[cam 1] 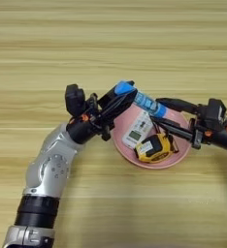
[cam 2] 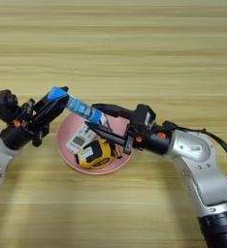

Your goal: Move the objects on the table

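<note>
A blue tube [cam 1: 143,101] with a white label is held tilted above the pink plate [cam 1: 181,151]. My left gripper [cam 1: 122,99] is shut on its capped upper end. My right gripper [cam 1: 155,110] reaches in from the right and is open, its two fingers straddling the tube's lower end. In the plate lie a white remote [cam 1: 137,130] with a small screen and a yellow-black tape measure [cam 1: 154,147]. A small brown stick [cam 2: 118,151] shows just right of the tape measure, partly hidden under the right fingers.
The wooden table [cam 1: 110,43] stretches bare-grained all around the plate. My left arm [cam 1: 50,169] comes up from the lower left and my right arm [cam 2: 198,160] from the lower right.
</note>
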Action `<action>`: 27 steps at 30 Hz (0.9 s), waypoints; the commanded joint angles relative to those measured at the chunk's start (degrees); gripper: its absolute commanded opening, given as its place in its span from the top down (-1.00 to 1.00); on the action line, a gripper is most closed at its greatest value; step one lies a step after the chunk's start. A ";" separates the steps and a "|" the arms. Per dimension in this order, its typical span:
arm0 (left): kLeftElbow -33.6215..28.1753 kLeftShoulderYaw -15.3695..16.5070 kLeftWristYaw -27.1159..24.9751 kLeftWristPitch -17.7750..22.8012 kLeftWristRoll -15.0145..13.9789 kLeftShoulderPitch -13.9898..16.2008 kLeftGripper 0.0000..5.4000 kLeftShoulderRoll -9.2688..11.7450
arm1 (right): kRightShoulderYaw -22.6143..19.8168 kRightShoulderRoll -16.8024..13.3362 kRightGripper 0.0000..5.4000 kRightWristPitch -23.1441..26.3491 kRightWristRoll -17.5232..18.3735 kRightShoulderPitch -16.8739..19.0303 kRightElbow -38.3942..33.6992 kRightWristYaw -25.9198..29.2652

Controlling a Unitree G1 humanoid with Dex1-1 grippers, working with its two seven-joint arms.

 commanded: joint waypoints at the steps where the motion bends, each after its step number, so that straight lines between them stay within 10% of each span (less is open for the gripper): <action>1: -0.42 0.32 0.04 0.56 0.36 -0.05 0.51 -0.06 | 0.07 -0.34 0.00 0.45 0.58 0.05 -0.85 0.39; 18: 14.11 3.08 2.36 -6.78 8.38 -6.01 0.51 -0.24 | -7.67 4.51 -0.73 3.72 13.89 -4.27 -3.56 -5.95; 22: 18.79 3.04 2.83 -11.95 12.55 -7.71 0.51 -0.84 | -9.72 7.39 -0.94 3.45 12.59 -6.99 -1.11 -11.53; 27: 21.67 1.57 2.15 -18.15 16.98 -7.57 0.51 -1.94 | -11.53 10.64 -1.00 -0.88 0.88 -11.54 8.29 -23.60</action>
